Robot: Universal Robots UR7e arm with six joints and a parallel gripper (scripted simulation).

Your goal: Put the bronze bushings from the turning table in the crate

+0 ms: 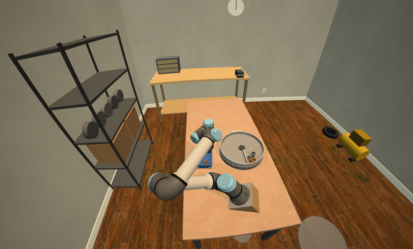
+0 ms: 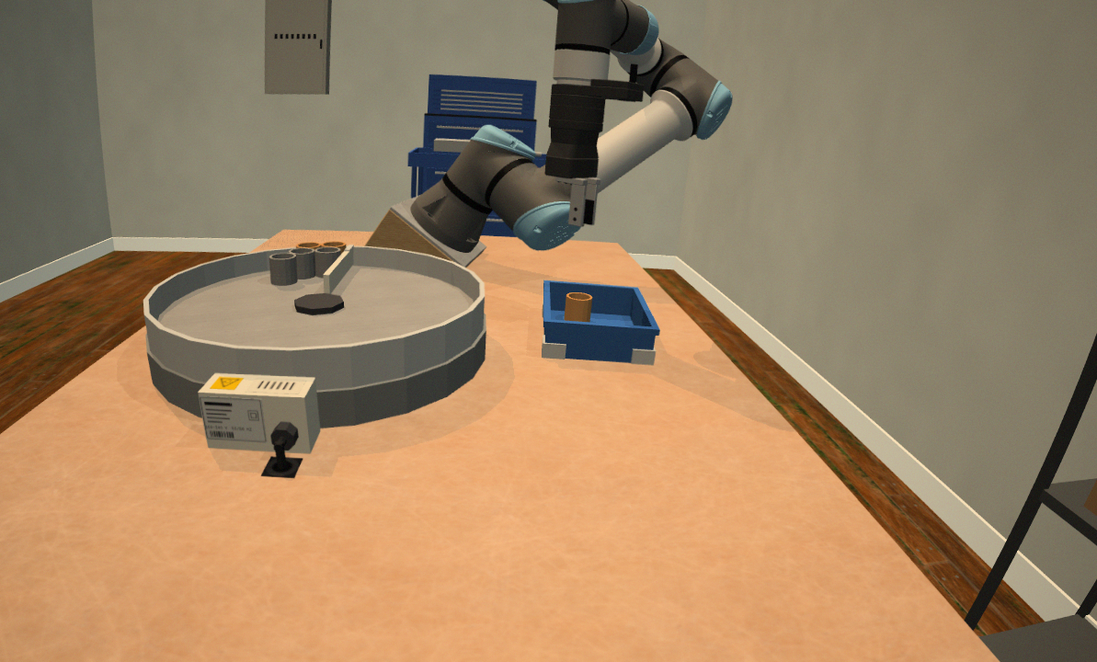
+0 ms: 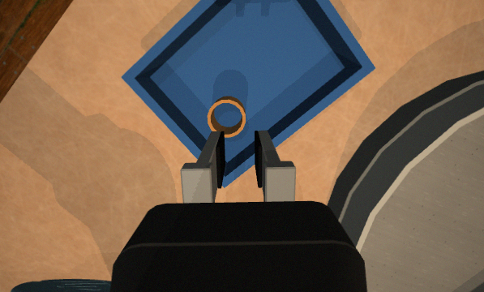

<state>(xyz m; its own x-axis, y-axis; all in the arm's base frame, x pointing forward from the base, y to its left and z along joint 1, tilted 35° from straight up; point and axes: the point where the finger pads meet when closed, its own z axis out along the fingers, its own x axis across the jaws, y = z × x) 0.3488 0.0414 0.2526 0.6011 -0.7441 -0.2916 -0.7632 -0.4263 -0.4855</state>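
Observation:
My gripper (image 2: 584, 221) (image 3: 239, 148) is partly open and empty, high above the crate; the arm hides it in the top view. The blue crate (image 1: 208, 166) (image 2: 597, 340) (image 3: 156, 107) holds one upright bronze bushing (image 1: 206, 164) (image 2: 578, 309) (image 3: 224, 130) near a corner. The grey turning table (image 1: 232, 147) (image 2: 395, 316) (image 3: 436, 203) carries two bronze bushings (image 1: 250, 161) (image 1: 253, 159) at the divider and rim, mostly hidden in the exterior view. Beside them stand three steel bushings (image 1: 253, 153) (image 2: 282, 269) (image 2: 304, 263).
A pale divider bar (image 1: 245, 155) (image 2: 337, 269) runs from the dark hub (image 1: 241, 147) (image 2: 319, 304) to the rim. The turning table's raised wall stands beside the crate. A control box (image 2: 259, 414) with a black knob is at its far side, on the worktable (image 1: 214, 114) (image 2: 585, 494).

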